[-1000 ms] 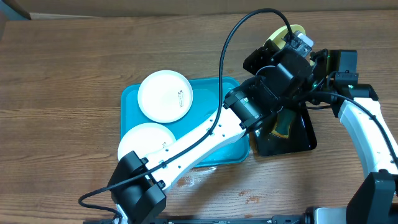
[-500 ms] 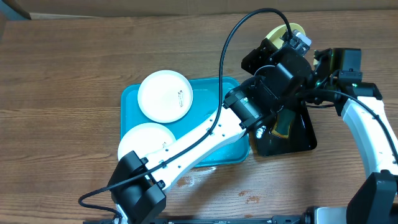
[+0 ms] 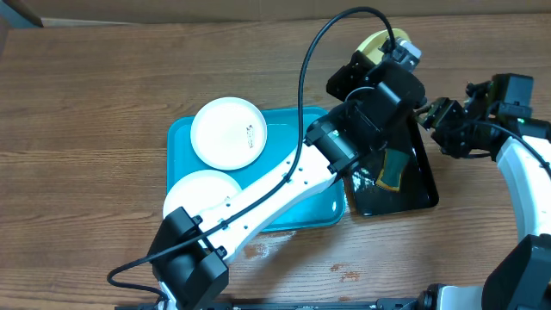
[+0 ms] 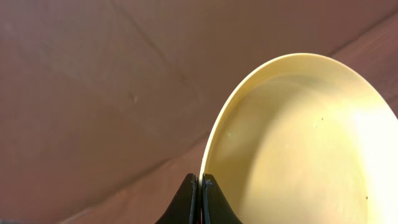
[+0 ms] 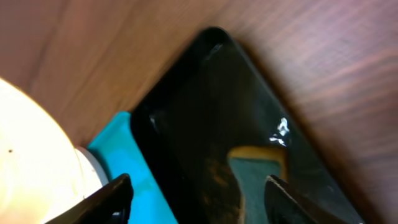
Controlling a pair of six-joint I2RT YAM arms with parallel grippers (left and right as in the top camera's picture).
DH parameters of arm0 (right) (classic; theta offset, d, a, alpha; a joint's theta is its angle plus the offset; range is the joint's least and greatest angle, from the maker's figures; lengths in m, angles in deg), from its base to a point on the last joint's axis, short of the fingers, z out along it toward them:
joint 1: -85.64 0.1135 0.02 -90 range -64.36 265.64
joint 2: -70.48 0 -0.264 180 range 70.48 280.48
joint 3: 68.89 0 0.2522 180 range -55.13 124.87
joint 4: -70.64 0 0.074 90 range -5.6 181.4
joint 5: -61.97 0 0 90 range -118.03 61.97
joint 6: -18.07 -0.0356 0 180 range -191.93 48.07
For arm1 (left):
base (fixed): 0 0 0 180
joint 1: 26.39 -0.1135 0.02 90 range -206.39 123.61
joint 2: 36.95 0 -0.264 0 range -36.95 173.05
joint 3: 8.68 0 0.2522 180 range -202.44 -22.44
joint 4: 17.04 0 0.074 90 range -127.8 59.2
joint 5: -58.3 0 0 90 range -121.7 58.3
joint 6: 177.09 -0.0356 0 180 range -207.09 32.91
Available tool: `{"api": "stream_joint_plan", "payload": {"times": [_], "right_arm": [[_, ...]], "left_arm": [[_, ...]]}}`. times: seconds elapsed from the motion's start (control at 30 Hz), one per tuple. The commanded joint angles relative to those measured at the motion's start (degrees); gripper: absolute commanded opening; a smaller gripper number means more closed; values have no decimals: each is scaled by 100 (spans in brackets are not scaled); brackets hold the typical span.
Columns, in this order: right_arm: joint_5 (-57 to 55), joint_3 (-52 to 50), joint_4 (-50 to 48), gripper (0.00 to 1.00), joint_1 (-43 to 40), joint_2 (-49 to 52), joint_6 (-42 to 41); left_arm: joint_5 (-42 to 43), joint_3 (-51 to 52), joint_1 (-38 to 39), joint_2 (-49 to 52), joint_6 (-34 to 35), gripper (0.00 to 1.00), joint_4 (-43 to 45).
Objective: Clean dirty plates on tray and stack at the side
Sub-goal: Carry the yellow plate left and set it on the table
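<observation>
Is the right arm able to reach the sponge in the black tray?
Probably yes: the sponge lies uncovered, and the right gripper is open beside the black tray, though the left arm is close.

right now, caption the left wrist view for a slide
Left jaws shut on the rim of the pale yellow plate, hollow side toward camera

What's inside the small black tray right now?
A green-and-yellow sponge lies in the black tray. The left arm covers the tray's far end, so that part is unseen.
</observation>
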Motion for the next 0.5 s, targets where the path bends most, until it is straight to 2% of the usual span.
{"api": "stream_joint_plan", "payload": {"times": [0.0,0.1,0.27,0.4,0.47], "right_arm": [[-531,181,236,73,-35,-79,472],[-1215,133,391,74,15,-72,627],[-2072,-190,133,67,42,-61,616],[-2236,-538,-133,46,26,26,514],[-2297,-695,-214,24,22,50,365]], "left_arm": [[-46,-162,-144,-52,772,4,-310],[581,-210,-348,-151,1453,4,-999],[2621,-299,-1064,-616,2439,4,-1818],[4256,-302,-1987,-1115,2848,4,-2124],[5018,-302,-2579,-1335,3005,4,-2341]]}}
